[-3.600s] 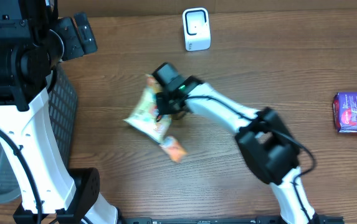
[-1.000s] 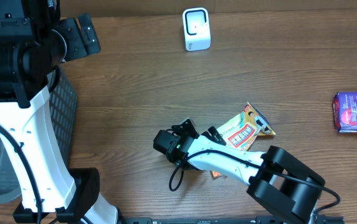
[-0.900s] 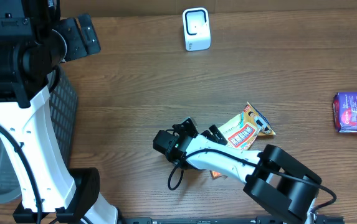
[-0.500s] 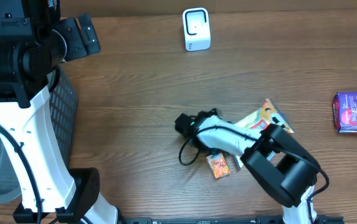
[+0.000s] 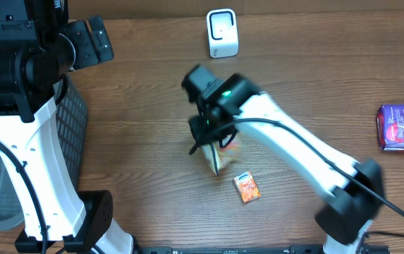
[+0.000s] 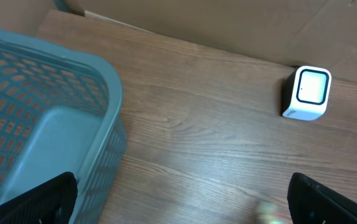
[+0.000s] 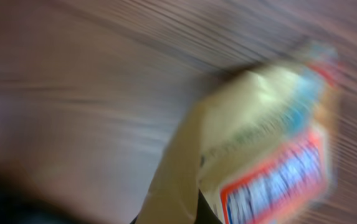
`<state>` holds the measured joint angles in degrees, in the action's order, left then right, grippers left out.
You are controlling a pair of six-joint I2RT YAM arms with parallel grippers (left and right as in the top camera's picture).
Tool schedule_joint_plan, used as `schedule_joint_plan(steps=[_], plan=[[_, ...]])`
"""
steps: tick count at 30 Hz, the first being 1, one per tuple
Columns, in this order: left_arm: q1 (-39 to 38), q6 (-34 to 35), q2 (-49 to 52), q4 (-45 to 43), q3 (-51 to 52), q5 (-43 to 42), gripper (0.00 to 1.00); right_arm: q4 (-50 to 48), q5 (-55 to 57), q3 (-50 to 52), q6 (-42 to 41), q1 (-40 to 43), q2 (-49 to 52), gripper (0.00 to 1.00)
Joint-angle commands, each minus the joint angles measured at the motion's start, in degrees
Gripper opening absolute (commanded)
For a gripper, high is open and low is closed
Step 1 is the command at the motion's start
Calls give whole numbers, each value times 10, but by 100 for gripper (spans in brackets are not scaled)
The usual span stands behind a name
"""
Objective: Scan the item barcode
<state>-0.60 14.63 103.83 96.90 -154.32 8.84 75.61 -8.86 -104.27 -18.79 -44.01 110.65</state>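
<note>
**Right pincer (image 5: 212,134) clamped on the snack packet (image 7: 259,143)**

The yellow packet with its red label shows blurred just below the closed pincer, over the wooden worktop (image 5: 138,155). The white scanner (image 5: 222,33) stands well beyond that pincer, toward the far edge. A small orange sachet (image 5: 247,188) lies near it on the nearer side. The left pincer (image 6: 183,193) stands wide apart, holding nothing, with a blue basket (image 6: 41,124) below to its left.
</note>
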Motion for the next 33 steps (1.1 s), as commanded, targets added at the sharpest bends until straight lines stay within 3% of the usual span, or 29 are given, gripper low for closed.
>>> schedule_joint_plan(steps=[1, 3, 8, 12, 16, 21, 33], plan=[[3, -14, 0, -1, 1, 8, 99, 30, -301, -88, 22, 37, -46, 4], [3, -14, 0, -1, 1, 8, 100, 26, -370, -81, 28, 51, -45, 4], [3, -13, 0, -1, 1, 7, 100, -21, -397, -1, 41, 90, -41, 4], [3, -13, 0, -1, 1, 7, 100, -177, -488, 117, 35, 113, -41, 4], [3, -13, 0, -1, 1, 5, 99, -322, -560, 188, -37, 116, -41, 4], [3, -13, 0, -1, 1, 5, 100, -331, -564, 191, -37, 123, -41, 4], [2, -13, 0, -1, 1, 5, 100, -315, -532, 223, -11, 272, -24, 4]])
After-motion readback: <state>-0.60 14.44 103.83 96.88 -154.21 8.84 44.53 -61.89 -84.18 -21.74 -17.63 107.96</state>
